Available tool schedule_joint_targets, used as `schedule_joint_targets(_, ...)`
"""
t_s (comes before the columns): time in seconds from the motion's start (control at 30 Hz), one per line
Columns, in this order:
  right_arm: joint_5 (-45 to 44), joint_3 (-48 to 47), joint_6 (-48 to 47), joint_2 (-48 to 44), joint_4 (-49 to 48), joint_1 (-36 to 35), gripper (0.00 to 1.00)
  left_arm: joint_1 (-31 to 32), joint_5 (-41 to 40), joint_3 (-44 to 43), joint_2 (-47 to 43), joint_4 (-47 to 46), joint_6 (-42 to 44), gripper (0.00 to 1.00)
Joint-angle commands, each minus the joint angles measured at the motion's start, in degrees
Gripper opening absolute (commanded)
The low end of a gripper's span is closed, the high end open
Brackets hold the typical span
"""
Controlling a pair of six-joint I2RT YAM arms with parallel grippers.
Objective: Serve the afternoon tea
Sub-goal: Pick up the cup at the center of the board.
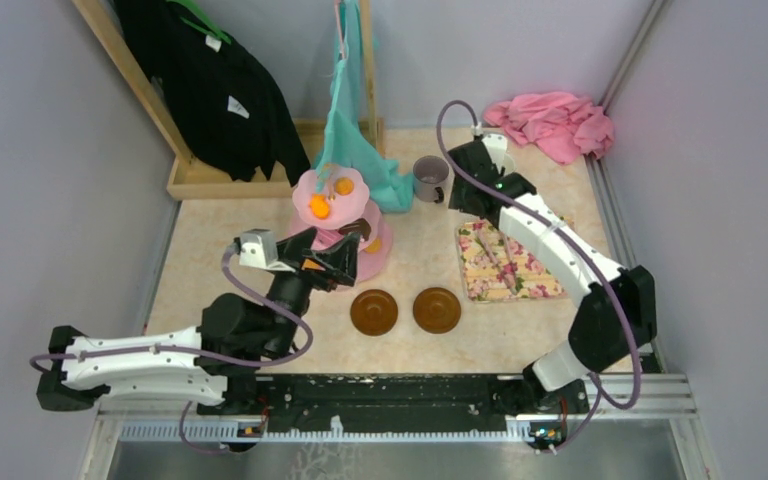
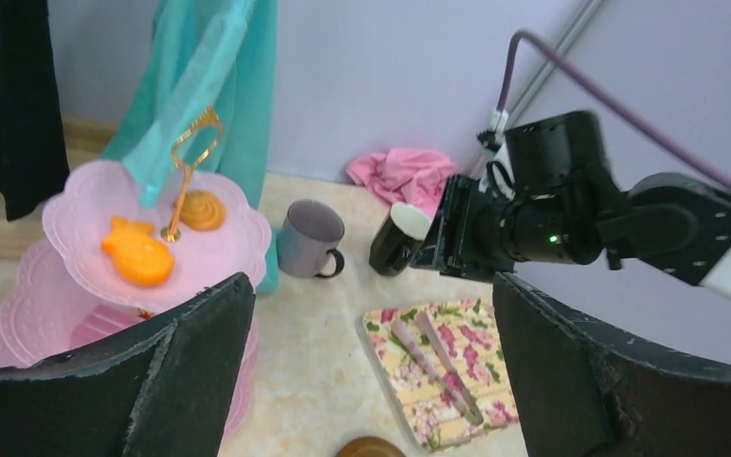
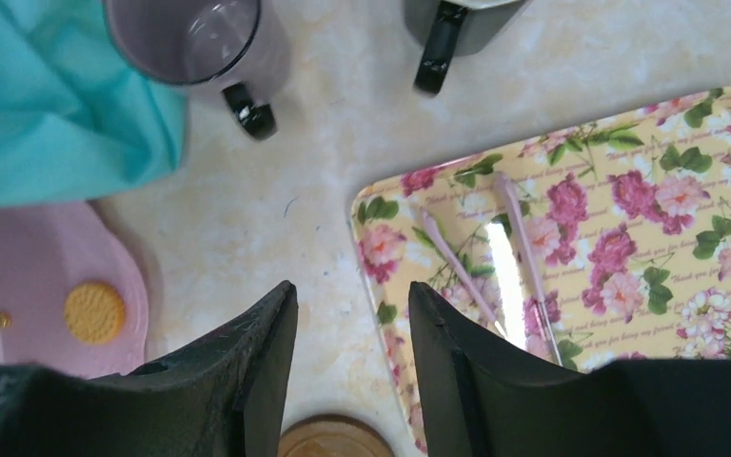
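Left tool (image 2: pixel 371 290) stands wide and empty, the three-tier stand (image 2: pixel 76 219) just ahead of it. Right tool (image 3: pixel 352 295) is narrowly parted, empty; black mug (image 3: pixel 462 14) lies ahead. Advance squarely, grip the rim, keep it upright.

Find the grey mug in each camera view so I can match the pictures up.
Top external: grey mug at back centre, right of the pink stand.
Left wrist: grey mug mid-frame, left of the black mug.
Right wrist: grey mug in the top left corner, cropped by the edge.
Shared landmark: the floral tray, visible in all three.
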State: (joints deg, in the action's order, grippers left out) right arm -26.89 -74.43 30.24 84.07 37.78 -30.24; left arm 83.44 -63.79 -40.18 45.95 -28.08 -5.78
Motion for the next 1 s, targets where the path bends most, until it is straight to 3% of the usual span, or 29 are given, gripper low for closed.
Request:
schedule_joint_targets(0.0,2.07,-7.41,1.94,4.26,3.60,5.07,0.47,-0.83,4.27,1.14,-2.44,-12.61,12.30,1.00)
schedule_joint_targets(0.3,0.39,-18.76,3.78,16.12,8.59,9.73,0.45,-1.52,5.73,-1.39,-5.65,-5.74,10.23,1.00)
schedule_joint_targets(0.7,0.51,-28.44,4.85,25.95,11.59,12.57,0.45,-1.57,-4.83,-0.44,-6.45,-1.39,9.94,1.00)
schedule_joint_targets(0.97,-0.03,-30.70,5.27,29.46,12.46,13.40,0.45,-1.64,-6.06,1.10,-7.03,-0.56,8.88,1.00)
